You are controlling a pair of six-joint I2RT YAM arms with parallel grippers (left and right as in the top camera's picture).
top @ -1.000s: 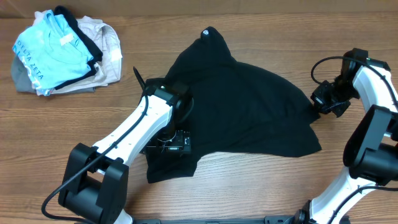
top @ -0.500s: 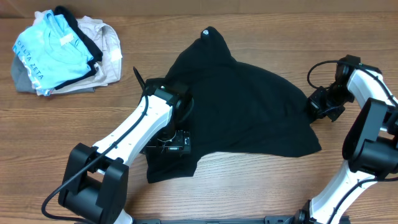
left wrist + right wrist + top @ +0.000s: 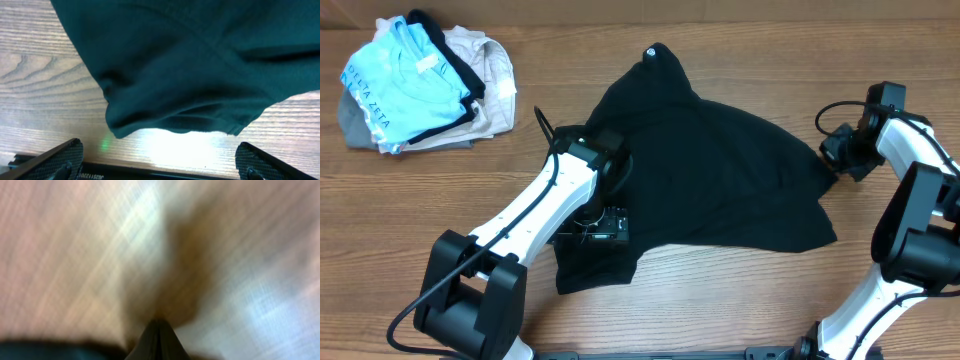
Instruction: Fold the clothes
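Here our left gripper (image 3: 159, 160) hangs wide open over the black T-shirt (image 3: 720, 180), which lies spread mid-frame. Our right gripper (image 3: 158, 338), beside the shirt's right edge, is pinched together.

Right wrist view motion-blurred, right gripper (image 3: 157, 339) a dark wedge cut by the bottom edge; in left wrist view, left gripper (image 3: 159, 157) fingers (image 3: 57, 161) cropped likewise, black T-shirt (image 3: 200, 65) running off top.

Overhead: bright, even light from above, sharp throughout; shadows faint and soft. Left wrist: white glare patch on the table (image 3: 165, 142) below the black T-shirt (image 3: 200, 60); cloth slightly soft. Right wrist: heavy motion blur, wood grain smeared, perhaps a shadow mid-frame.
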